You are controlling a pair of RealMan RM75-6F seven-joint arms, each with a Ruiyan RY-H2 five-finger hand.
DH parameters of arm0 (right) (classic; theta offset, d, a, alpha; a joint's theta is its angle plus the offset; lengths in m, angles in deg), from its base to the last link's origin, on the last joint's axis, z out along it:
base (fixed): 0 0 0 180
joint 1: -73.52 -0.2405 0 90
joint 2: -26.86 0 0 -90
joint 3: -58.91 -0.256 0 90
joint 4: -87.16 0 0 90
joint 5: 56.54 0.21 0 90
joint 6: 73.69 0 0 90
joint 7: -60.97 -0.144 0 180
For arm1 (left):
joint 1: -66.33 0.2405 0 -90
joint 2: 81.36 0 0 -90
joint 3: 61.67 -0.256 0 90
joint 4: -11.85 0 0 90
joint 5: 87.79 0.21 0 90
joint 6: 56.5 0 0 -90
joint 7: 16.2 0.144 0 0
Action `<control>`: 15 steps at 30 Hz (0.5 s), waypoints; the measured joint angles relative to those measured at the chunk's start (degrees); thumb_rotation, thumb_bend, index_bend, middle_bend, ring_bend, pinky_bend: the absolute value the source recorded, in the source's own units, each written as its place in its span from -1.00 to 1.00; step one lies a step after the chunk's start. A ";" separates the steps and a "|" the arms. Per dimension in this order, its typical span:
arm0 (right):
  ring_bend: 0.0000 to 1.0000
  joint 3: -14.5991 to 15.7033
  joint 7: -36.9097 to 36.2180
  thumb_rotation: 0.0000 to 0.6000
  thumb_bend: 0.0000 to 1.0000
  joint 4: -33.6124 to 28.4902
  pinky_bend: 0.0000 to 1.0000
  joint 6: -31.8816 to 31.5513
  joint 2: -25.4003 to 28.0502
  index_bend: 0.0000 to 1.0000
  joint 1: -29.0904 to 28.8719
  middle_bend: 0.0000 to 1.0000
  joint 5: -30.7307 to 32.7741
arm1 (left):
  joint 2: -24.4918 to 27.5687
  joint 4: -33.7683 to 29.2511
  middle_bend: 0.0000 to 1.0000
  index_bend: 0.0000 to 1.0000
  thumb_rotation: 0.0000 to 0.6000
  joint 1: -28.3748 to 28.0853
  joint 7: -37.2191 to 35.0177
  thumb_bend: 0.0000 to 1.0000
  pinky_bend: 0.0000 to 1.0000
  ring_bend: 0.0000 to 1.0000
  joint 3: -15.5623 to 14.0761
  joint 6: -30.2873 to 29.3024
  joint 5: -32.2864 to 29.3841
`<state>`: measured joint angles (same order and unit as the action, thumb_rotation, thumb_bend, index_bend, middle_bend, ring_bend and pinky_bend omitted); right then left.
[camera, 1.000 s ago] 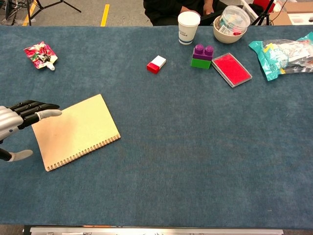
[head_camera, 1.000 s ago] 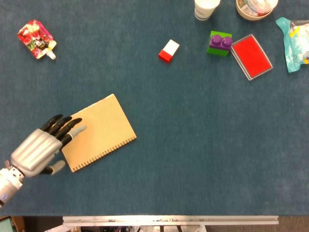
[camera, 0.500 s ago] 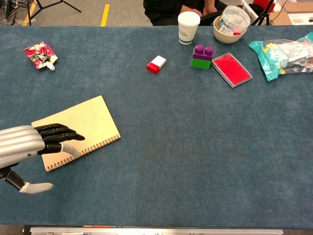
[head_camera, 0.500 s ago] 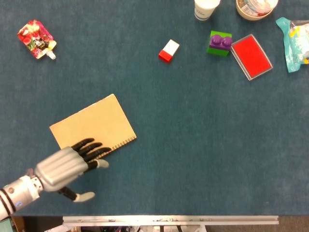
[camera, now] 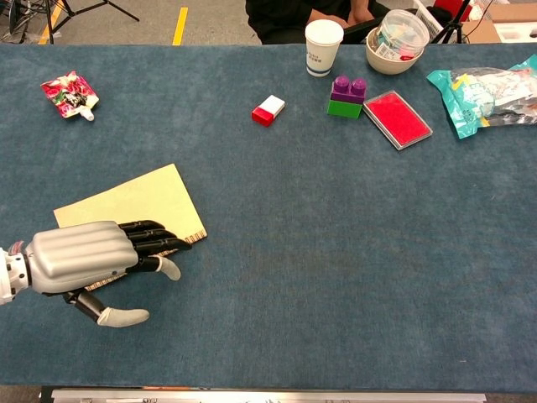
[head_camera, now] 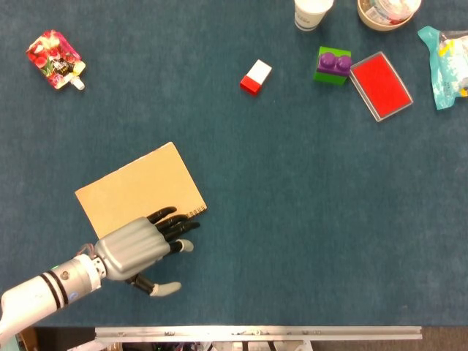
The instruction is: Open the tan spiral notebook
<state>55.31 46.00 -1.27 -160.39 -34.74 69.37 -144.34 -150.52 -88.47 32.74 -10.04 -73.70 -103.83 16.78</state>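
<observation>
Near the table's left front lies the notebook [head_camera: 139,190], flat and closed. The left hand [head_camera: 135,248] has slid from its far side to the spiral edge, fingers [camera: 155,239] spread, holding nothing. It seems to be hunting for a cover edge to lift.

No legible text on anything.

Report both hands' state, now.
Left hand: open, fingers spread over the spiral edge of the tan notebook, holding nothing.
Right hand: not in view.
</observation>
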 measured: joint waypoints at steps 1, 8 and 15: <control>-0.54 -0.01 -0.11 1.00 -0.21 0.08 -0.42 0.01 0.00 -0.27 0.01 -0.25 0.02 | -0.51 0.41 -1.00 -0.59 -1.00 0.08 0.98 -0.49 -1.00 -1.00 0.39 0.16 -0.73; -0.54 -0.05 -0.46 1.00 -0.21 0.56 -0.42 0.27 -0.19 -0.27 0.01 -0.25 0.17 | -2.86 2.18 -1.00 -0.59 -1.00 0.70 4.33 -0.49 -1.00 -1.00 1.89 0.99 -5.66; -0.54 -0.14 -0.60 1.00 -0.21 0.83 -0.42 0.27 -0.31 -0.27 0.01 -0.25 0.16 | -4.59 3.13 -1.00 -0.59 -1.00 1.04 7.34 -0.49 -1.00 -1.00 2.25 1.33 -7.85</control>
<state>55.17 45.40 -0.44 -160.12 -35.05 69.38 -144.18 -155.11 -85.35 33.78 -2.69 -71.45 -102.50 8.92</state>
